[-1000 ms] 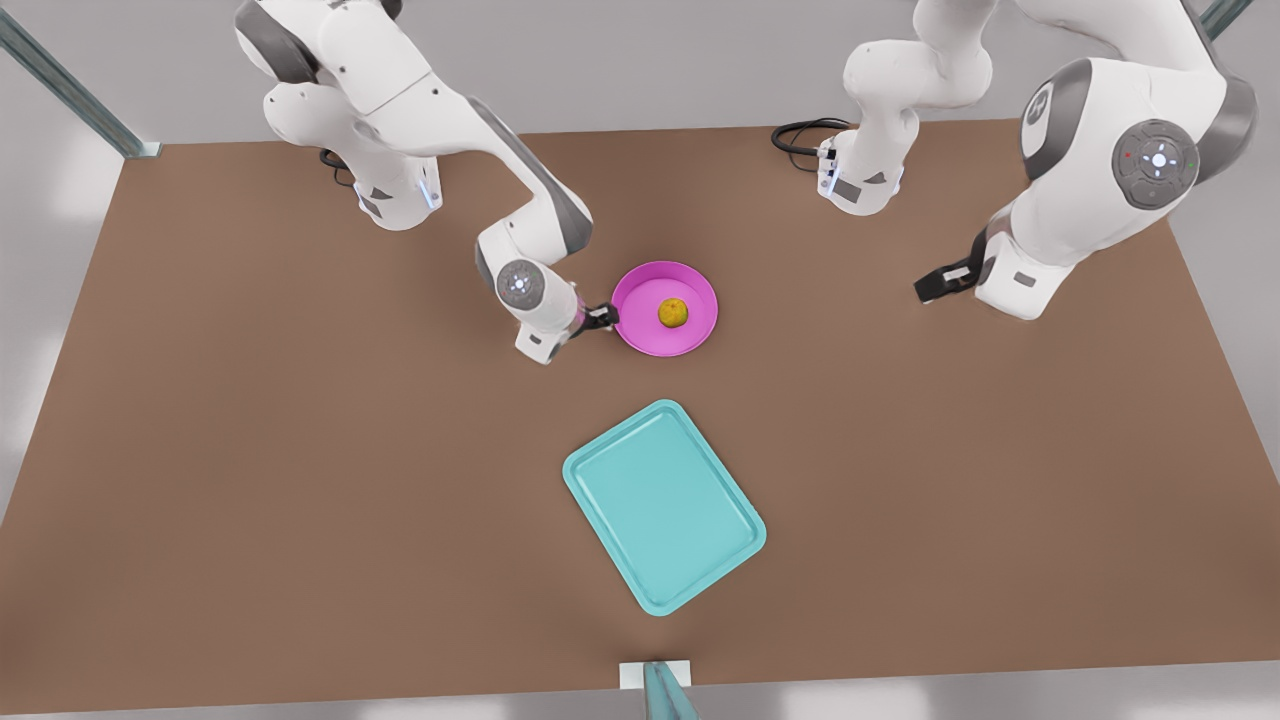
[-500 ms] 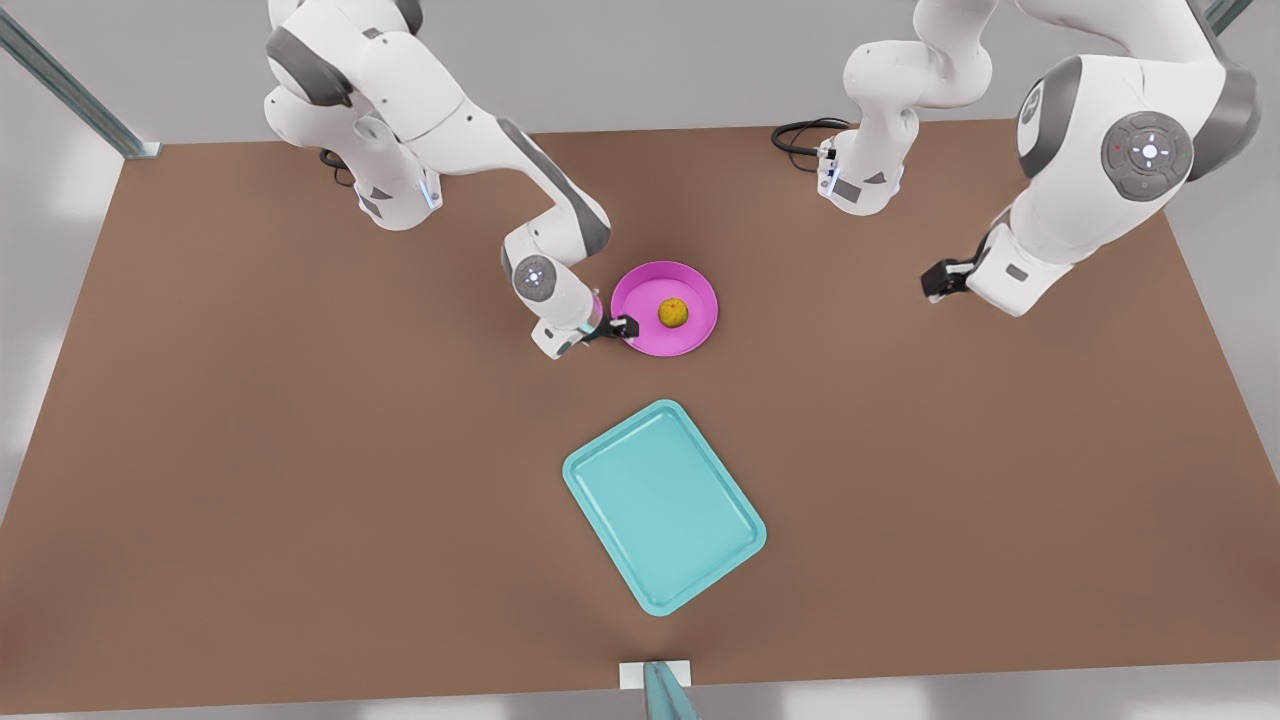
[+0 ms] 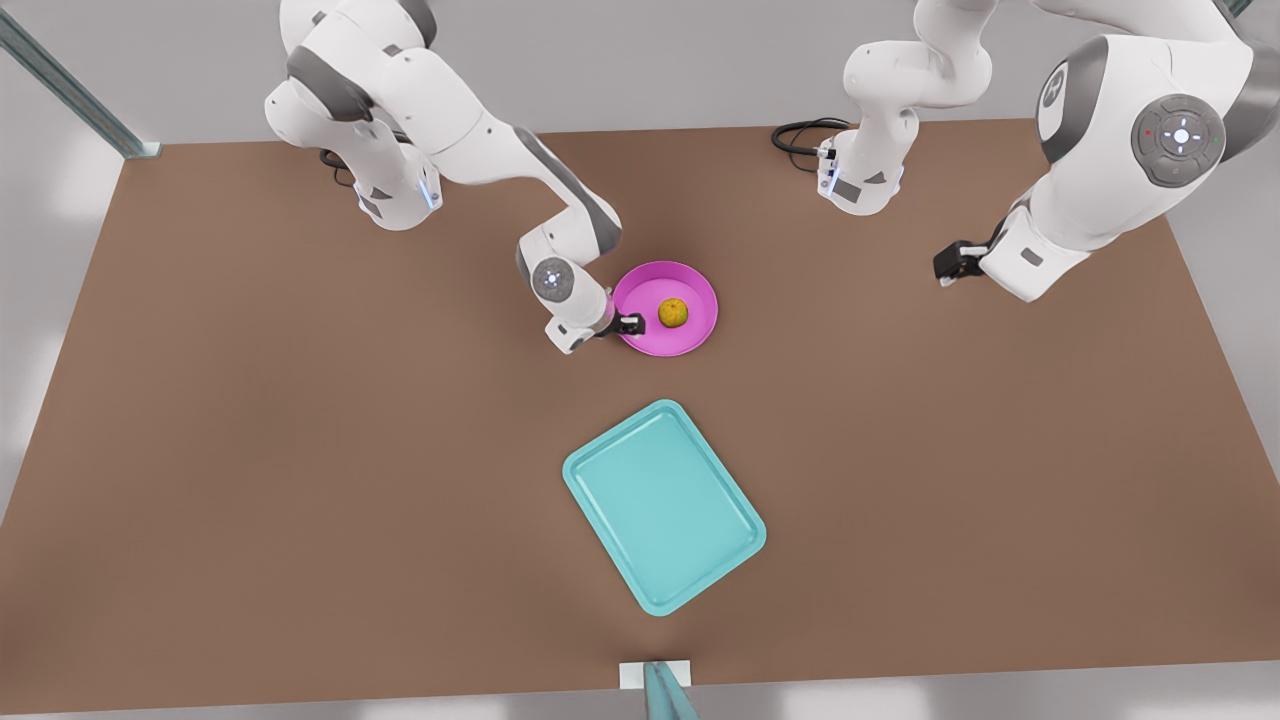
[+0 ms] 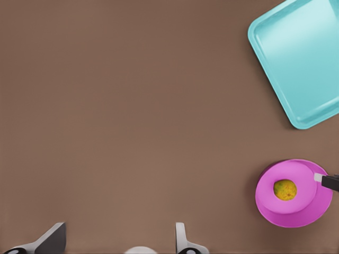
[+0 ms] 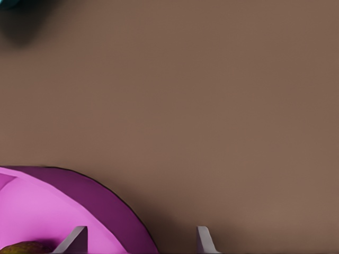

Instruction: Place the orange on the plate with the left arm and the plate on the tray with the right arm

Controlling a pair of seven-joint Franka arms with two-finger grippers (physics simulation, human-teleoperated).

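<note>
On the round pink plate (image 3: pixel 690 335) sits the small yellow-orange fruit (image 3: pixel 673 313); the teal rectangular tray (image 3: pixel 664 505) lies apart. The right gripper (image 3: pixel 628 324) straddles the plate's rim, fingers spread (not clamped). The left gripper (image 3: pixel 952 265) waits wide open.

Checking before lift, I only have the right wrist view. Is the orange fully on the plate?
Observer: Yes. The orange sits near the middle of the plate. The right gripper is at the rim on the front view's left.
Operator: Tray?
Observer: The tray lies apart from the plate, toward the front view's bottom edge.
Operator: Left gripper?
Observer: The left gripper hangs open at the front view's right, well away from the plate.
</note>
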